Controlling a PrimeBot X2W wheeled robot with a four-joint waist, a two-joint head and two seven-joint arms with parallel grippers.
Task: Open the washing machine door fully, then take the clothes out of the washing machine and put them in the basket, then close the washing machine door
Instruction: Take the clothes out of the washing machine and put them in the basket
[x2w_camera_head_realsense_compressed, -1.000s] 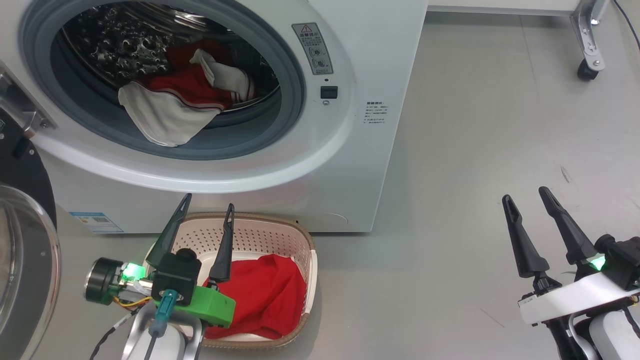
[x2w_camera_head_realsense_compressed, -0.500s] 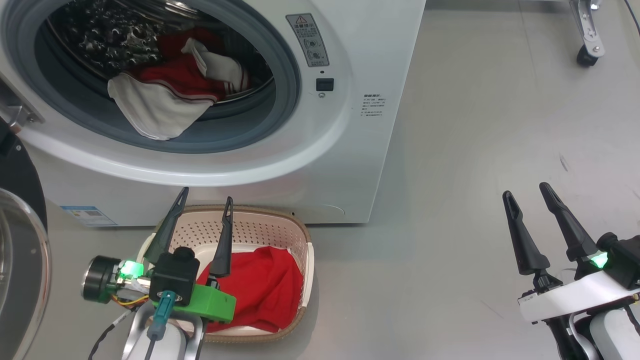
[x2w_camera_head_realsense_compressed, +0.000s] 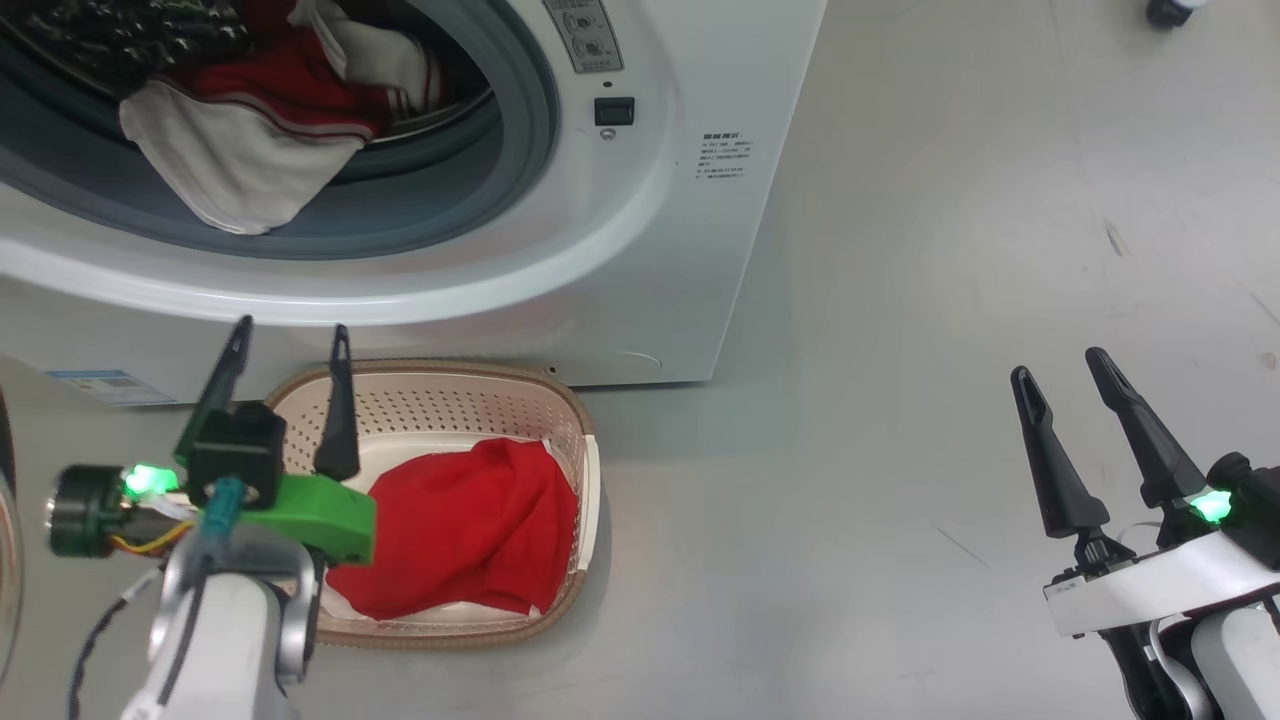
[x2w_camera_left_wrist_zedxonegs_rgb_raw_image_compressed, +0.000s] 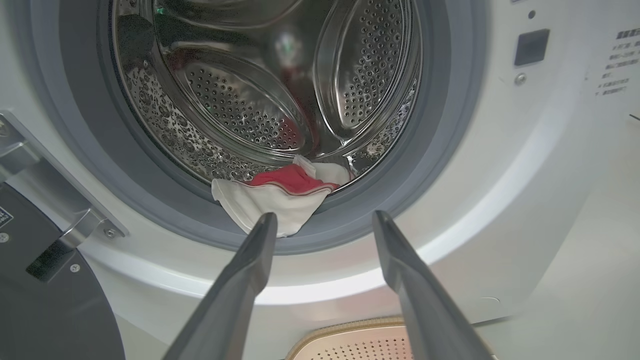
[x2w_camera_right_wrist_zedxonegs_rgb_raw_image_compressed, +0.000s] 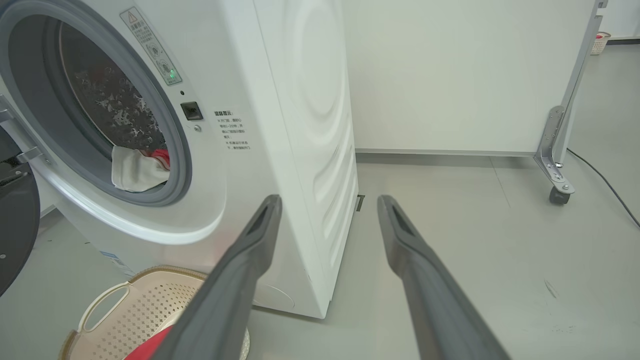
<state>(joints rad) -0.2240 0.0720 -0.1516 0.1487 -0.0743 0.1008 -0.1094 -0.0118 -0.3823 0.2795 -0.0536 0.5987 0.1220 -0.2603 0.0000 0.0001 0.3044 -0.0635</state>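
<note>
In front of the washing machine (x2w_camera_head_realsense_compressed: 690, 260), on the grey floor, the basket (x2w_camera_head_realsense_compressed: 450, 405) stands just beside its base and already holds 1 red garment (x2w_camera_head_realsense_compressed: 460, 520). The other clothes (x2w_camera_head_realsense_compressed: 235, 150), red and white, lie at the mouth of the drum, and 1 white piece hangs over the grey rubber seal (x2w_camera_left_wrist_zedxonegs_rgb_raw_image_compressed: 440, 150). The door (x2w_camera_left_wrist_zedxonegs_rgb_raw_image_compressed: 45, 305) is swung open to the left.

The left claw (x2w_camera_head_realsense_compressed: 291, 326) hovers over the left end of the basket, wide open and holding nothing. The right claw (x2w_camera_head_realsense_compressed: 1057, 365) is also wide open and empty, well apart over bare floor.

I think the main risk is a poor grip. If the left claw pinches only the hanging white piece, the red ones may stay inside, or slide out and miss the basket. A finger could also catch on the seal. The open door is near the left arm and could be knocked. Nothing stands between the claw and the drum. A wheel (x2w_camera_right_wrist_zedxonegs_rgb_raw_image_compressed: 556, 195) of a stand is far to the right, out of the way.
</note>
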